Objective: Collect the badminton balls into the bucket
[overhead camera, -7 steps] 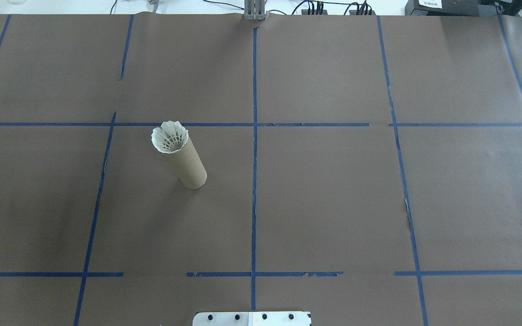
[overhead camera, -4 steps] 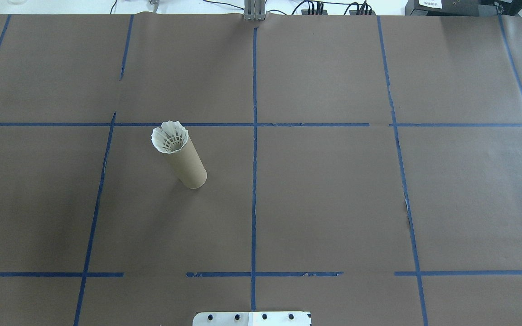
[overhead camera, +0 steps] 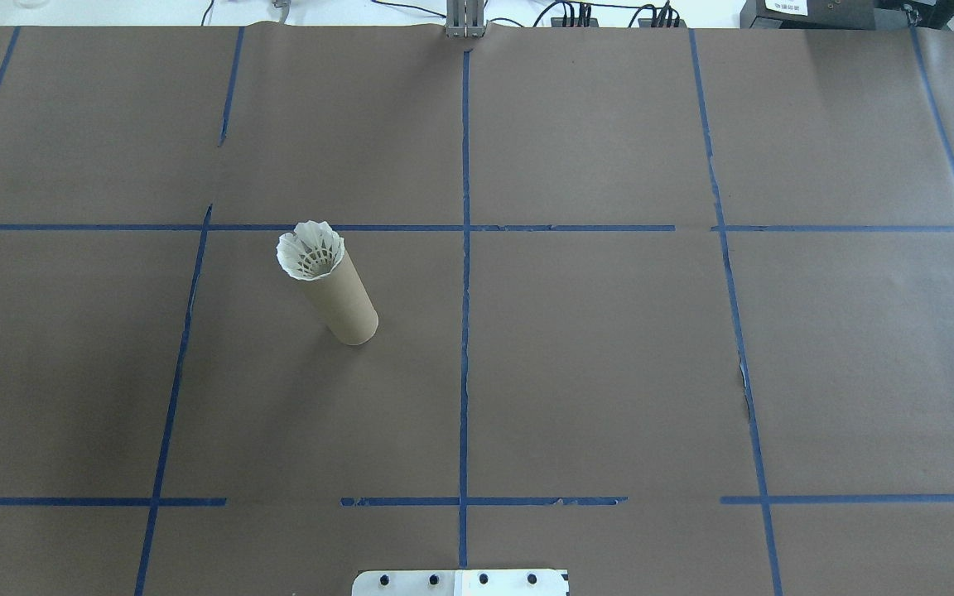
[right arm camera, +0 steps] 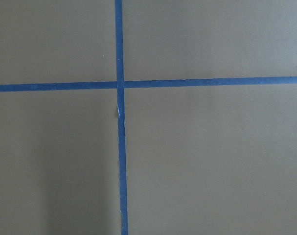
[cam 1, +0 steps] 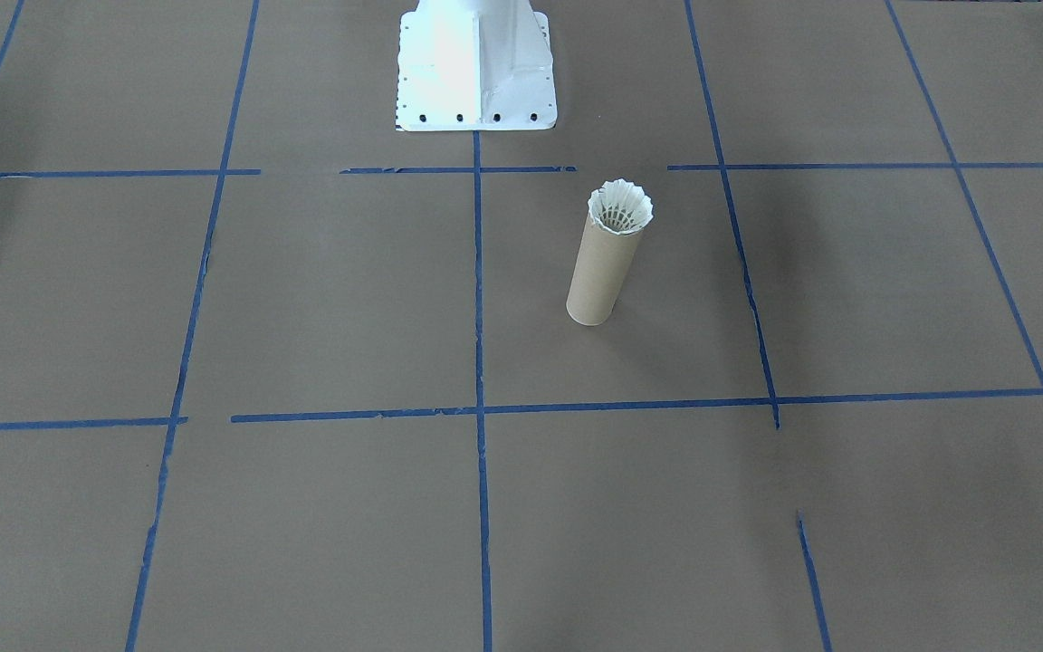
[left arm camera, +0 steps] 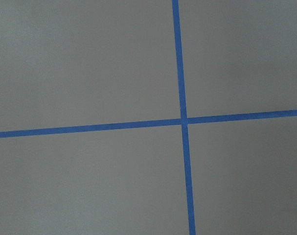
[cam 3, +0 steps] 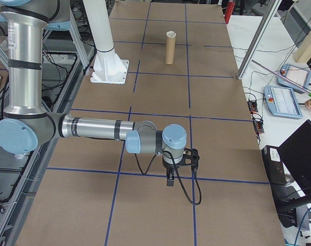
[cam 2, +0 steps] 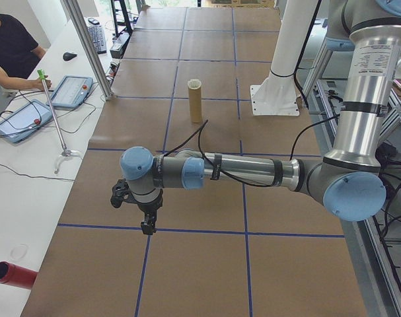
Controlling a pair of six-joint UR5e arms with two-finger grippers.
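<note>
The brown cardboard bucket [overhead camera: 350,308] stands upright left of the table's middle line, also seen in the front-facing view [cam 1: 598,279]. The white shuttlecock [overhead camera: 310,251] sits in its mouth, skirt up and flared over the rim [cam 1: 620,208]; its cork tip is hidden inside. Both grippers are far from it at the table's ends. The left gripper [cam 2: 147,226] hangs over a tape crossing in the left side view, and the right gripper [cam 3: 170,180] does so in the right side view. I cannot tell whether either is open or shut. The wrist views show only paper and blue tape.
The white robot base [cam 1: 474,68] stands at the robot's edge of the table. A side bench holds tablets [cam 2: 71,90], cables and a red cylinder [cam 2: 12,274], with a person [cam 2: 8,46] seated there. Metal posts [cam 2: 88,46] rise at the table's edge.
</note>
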